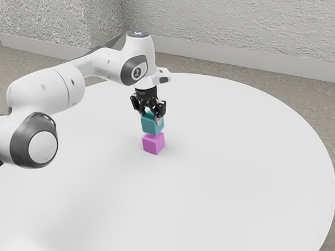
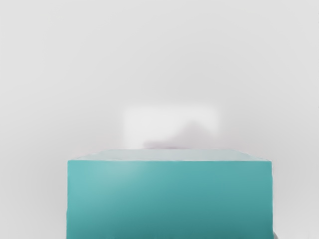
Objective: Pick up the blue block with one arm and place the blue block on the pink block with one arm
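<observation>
Jaws clenched on blue block point(image 1: 152, 125), held right under them, touching or just above pink block point(image 1: 153, 142); couldn't tell which. Stack looked slightly offset, so an early release risked it tipping onto the tabletop point(image 1: 237, 177).

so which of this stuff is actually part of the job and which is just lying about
Part of the job:
blue block, gripped in the claw
pink block, directly beneath it

Just there:
table
floor
wall
</observation>
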Controlling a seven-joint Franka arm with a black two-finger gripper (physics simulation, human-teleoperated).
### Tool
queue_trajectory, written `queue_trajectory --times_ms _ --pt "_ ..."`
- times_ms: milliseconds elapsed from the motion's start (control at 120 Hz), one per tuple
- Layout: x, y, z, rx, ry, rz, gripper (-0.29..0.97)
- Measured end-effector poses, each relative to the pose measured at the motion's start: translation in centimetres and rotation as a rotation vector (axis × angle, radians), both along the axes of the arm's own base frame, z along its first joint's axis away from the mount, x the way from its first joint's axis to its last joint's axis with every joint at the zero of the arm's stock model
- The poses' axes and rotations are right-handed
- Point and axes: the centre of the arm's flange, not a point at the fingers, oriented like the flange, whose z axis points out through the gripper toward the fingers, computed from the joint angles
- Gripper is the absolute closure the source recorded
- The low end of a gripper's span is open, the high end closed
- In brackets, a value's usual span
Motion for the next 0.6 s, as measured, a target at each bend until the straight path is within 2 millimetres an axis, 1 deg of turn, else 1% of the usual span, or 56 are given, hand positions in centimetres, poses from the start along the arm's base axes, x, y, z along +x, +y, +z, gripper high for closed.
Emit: queue_trajectory --times_ms 458,600 --pt "-0.16 -0.15 -0.15 -0.006 0.008 0.0 0.45" --pt "-0.37 -0.12 -0.78 -0.007 0.024 0.001 0.44"
